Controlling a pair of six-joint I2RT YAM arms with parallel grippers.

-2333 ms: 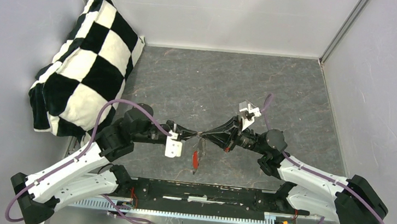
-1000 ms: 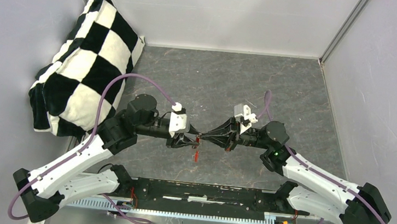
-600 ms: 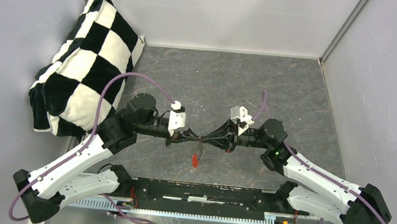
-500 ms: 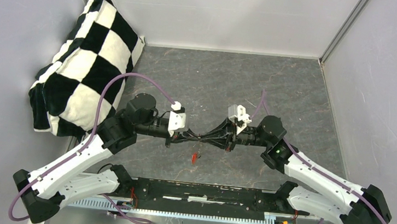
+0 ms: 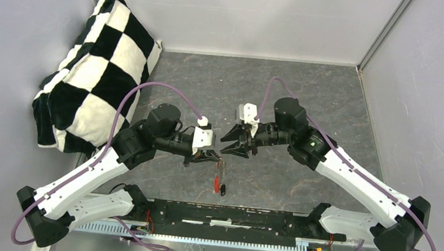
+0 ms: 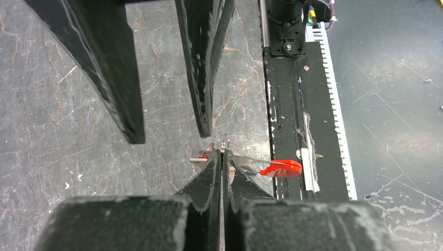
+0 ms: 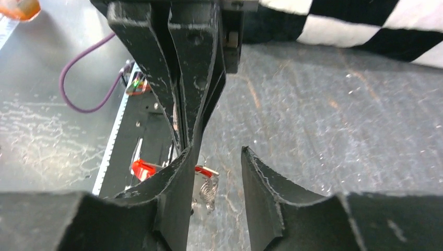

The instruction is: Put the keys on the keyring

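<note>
Pinching the keyring (image 5: pixel 219 178) high above the tabletop, left gripper (image 6: pixel 222 156) is closed tight on its thin wire, which is probably light, floppy and slippery and best held there; right gripper (image 7: pixel 217 157) half open, empty.

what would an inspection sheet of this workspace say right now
surface: dark grey marbled mat, scuffed
job's things: keyring pinched in left gripper; red key and black key dangle below it
clutter: checkered cushion propped in far left corner
grippers: left shut on keyring; right gripper open, apart from it
cables: purple cables loop over both arms, none seen snagged
surroundings: grey walls, black base rail at near edge
</note>
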